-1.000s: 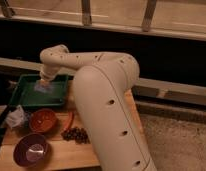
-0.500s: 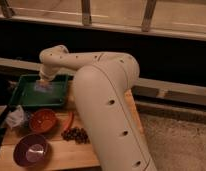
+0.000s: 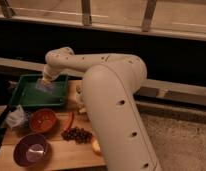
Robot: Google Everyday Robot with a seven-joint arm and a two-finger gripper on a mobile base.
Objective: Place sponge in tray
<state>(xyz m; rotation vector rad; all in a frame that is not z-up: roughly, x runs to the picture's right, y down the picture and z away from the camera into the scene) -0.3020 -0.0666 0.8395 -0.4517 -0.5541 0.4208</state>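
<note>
- Camera view: 1 big cream-white arm (image 3: 113, 100) fills the middle and lower right of the frame, its thick body rising from the bottom edge and its forearm reaching toward the upper left.
- The gripper (image 3: 46, 80) hangs at the end of that forearm, at the left of the frame, pointing down over the green tray (image 3: 26, 99).
- I cannot tell from here whether the fingers are spread or pressed together; they blend into the pale patch beneath them.
- The sponge (image 3: 47, 88) shows as a light blue patch directly under the gripper, within the tray's far middle part; whether it rests on the tray floor or is held just above it, I cannot tell.
- The tray sits at the left centre of the frame on the wooden worktop (image 3: 71, 150).
- Below the tray, an orange bowl (image 3: 44, 120) stands on the worktop, with a purple bowl (image 3: 31, 149) nearer the lower left corner.
- A crumpled pale bag (image 3: 16, 118) lies just left of the orange bowl.
- A slim red chilli (image 3: 70, 121) lies right of the orange bowl, and a dark cluster of grapes (image 3: 77, 134) sits just below it.
- A dark band with a metal railing (image 3: 86, 12) crosses the top of the frame.
</note>
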